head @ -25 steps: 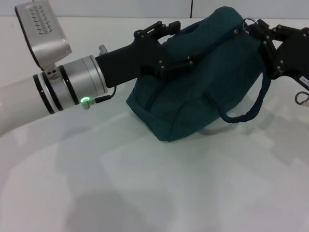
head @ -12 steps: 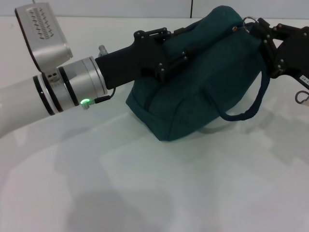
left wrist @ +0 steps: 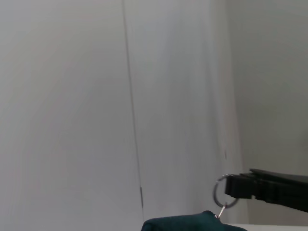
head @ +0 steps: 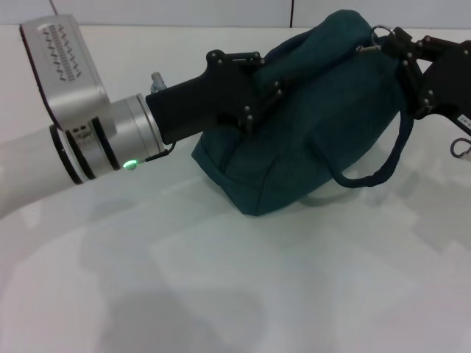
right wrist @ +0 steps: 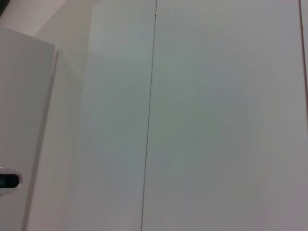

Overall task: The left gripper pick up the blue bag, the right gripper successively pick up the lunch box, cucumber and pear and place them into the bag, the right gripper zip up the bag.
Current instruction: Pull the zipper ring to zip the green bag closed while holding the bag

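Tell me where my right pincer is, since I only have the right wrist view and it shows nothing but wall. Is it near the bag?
Observer: Yes. In the head view the right pincer is at the top end of the bag, right at the silver ring pull.
Operator: Where is the other arm?
Observer: The left pincer is against the bag's upper left side.
Operator: Anything loose?
Observer: One handle hangs down below your pincer.
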Controlling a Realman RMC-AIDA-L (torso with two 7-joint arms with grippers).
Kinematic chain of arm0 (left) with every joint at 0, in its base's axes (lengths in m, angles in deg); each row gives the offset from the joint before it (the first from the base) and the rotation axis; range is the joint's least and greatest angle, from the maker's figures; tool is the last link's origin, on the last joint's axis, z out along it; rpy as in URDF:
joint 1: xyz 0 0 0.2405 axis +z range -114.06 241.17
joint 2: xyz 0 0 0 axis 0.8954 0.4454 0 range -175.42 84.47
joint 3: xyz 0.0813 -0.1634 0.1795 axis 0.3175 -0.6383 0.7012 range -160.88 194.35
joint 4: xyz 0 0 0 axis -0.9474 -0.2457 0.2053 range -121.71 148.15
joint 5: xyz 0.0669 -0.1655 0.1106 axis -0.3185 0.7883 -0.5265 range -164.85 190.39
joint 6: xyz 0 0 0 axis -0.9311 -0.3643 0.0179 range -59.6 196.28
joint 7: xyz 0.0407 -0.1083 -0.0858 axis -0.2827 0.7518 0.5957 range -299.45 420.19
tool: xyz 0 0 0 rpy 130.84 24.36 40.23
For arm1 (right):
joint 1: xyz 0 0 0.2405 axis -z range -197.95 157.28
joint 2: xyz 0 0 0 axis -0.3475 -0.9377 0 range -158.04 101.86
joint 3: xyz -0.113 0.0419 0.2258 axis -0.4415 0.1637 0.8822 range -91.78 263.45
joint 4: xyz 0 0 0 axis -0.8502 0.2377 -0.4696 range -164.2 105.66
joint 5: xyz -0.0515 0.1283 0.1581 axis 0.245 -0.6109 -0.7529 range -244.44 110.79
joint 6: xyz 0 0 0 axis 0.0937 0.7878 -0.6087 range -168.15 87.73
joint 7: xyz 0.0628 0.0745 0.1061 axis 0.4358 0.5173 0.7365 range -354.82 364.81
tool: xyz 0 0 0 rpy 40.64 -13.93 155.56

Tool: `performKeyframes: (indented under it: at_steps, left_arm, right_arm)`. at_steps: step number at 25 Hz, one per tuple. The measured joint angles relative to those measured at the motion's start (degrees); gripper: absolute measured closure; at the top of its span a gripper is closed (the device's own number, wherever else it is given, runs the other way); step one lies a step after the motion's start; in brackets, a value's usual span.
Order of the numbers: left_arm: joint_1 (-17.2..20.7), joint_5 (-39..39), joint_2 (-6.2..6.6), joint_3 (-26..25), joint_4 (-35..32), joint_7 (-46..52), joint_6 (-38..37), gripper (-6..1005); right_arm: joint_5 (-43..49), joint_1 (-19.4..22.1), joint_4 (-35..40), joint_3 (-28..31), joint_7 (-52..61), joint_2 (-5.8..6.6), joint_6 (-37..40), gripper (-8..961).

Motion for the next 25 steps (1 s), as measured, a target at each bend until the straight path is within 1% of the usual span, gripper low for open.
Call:
performKeyframes:
  at_steps: [3,7,8,10,13,17,21,25]
  left_arm:
    - [0.2,-0.07,0.2,1.37,-0.14,-1.04,-0.58,817]
    - [0.5,-0.32,0.59,2.13,-0.57,-0.99,-1.7,845]
    - [0.83,-0.35,0.79,2.11,-0.93,-0.76,-2.3,852]
    - [1.82,-0.3,1.01,1.95,-2.24,-0.06,-2.9,861]
    - [3.8,-0.14,1.08,1.42,-5.34,0.95,-3.0,866]
    - [5.26,-0.22,1.2,1.19,-7.74,1.69,-2.94,871]
    - [5.43,-0.3,1.63,1.18,-7.6,2.19,-2.3,872]
    - [5.43,-0.43,1.69,1.18,-7.41,2.45,-1.83,873]
  right_arm:
    - [0.01,0.08,0.0,0.02,-0.01,0.0,0.46,947]
    - [0.35,0.29,-0.01,-0.46,-0.34,0.01,3.27,946]
    - [0.35,0.29,-0.01,-0.46,-0.34,0.01,3.27,946]
    - [0.25,0.49,-0.31,-2.27,-1.66,-0.05,6.12,946]
    - [0.01,0.47,-0.51,-3.08,-1.97,-0.14,6.99,947]
    - [-0.33,0.06,-1.38,-2.96,-1.7,-0.17,6.38,947]
    - [-3.26,-0.24,-3.3,-2.88,-1.63,-0.18,4.89,946]
    - [-5.35,-0.25,-4.88,-2.76,-1.63,-0.11,3.56,946]
